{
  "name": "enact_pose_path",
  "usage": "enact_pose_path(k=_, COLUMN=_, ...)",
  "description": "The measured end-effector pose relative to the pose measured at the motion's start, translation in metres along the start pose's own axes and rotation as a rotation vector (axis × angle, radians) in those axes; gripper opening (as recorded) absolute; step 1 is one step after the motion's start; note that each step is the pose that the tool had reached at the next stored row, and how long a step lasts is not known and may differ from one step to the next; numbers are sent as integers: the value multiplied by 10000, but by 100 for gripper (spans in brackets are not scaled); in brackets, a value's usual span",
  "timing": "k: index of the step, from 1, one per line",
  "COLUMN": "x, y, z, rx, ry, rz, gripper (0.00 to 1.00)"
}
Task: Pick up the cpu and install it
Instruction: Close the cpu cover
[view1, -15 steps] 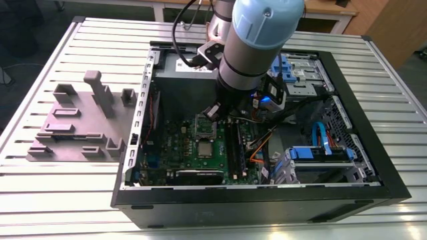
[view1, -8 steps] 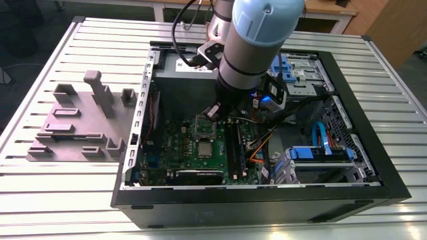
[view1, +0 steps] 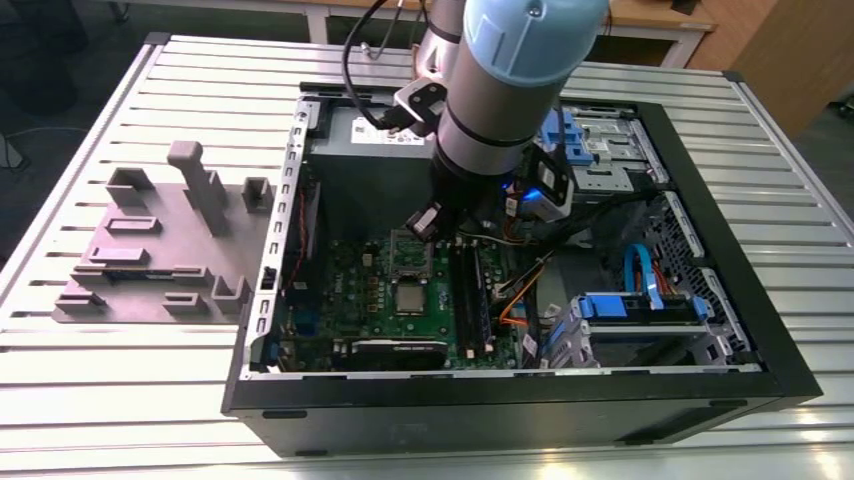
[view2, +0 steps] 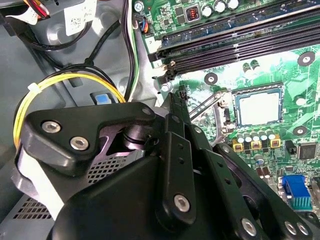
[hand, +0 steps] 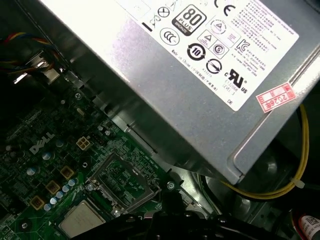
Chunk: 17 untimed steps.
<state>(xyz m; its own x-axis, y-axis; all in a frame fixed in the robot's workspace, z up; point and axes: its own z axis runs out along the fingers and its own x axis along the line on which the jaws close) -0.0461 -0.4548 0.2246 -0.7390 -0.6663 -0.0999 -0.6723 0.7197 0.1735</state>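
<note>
Second wrist view: cpu (view2: 258, 108) square, pale silver.

The cpu (view2: 258, 108) lies flat in its socket on the green motherboard (view2: 280, 75), and the silver hinged frame (view2: 206, 106) stands open just beside it. The black gripper (view2: 175, 102) hangs near that frame, apart from the cpu. Black memory slots (view2: 235, 46) run beyond the socket, and a yellow cable (view2: 60, 82) loops behind the gripper's body.

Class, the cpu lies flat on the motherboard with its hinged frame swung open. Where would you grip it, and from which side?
Probably by two opposite edges of the cpu, coming straight down from above. It lies flat, shiny top up, ringed by low parts of the motherboard, so no sideways path looks open. The hinged frame is swung aside, leaving the top clear.
</note>
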Motion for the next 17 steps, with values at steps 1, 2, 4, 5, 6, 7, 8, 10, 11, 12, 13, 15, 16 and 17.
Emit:
enact_pose_path(k=1, x=2, y=2, z=-2, rx=9, ry=5, rz=-1, gripper=11)
enact_pose_path(k=2, x=5, y=5, z=-3, rx=16, ry=6, rz=-1, gripper=11)
enact_pose_path(k=4, x=10, y=10, z=-4, rx=31, ry=7, rz=-2, gripper=11)
enact_pose_path(k=5, x=11, y=12, z=-4, rx=38, ry=7, rz=-3, gripper=11)
enact_pose_path(k=6, x=13, y=14, z=-5, rx=44, ry=6, rz=-4, gripper=11)
enact_pose_path(k=7, x=15, y=16, z=-6, rx=50, ry=4, rz=-5, gripper=11)
enact_pose_path(k=8, x=16, y=18, z=-7, rx=54, ry=1, rz=-7, gripper=11)
enact_pose_path(k=10, x=18, y=21, z=-13, rx=66, ry=0, rz=-8, gripper=11)
enact_pose_path(k=11, x=19, y=22, z=-18, rx=69, ry=-2, rz=-8, gripper=11)
enact_pose_path(k=12, x=19, y=23, z=-23, rx=70, ry=-5, rz=-9, gripper=11)
enact_pose_path(k=13, x=19, y=25, z=-30, rx=70, ry=-8, rz=-10, gripper=11)
enact_pose_path(k=15, x=19, y=29, z=-41, rx=74, ry=-13, rz=-10, gripper=11)
enact_pose_path(k=16, x=20, y=31, z=-46, rx=77, ry=-15, rz=-11, gripper=11)
enact_pose_path(k=17, x=20, y=33, z=-51, rx=80, ry=-18, rz=-12, gripper=11)
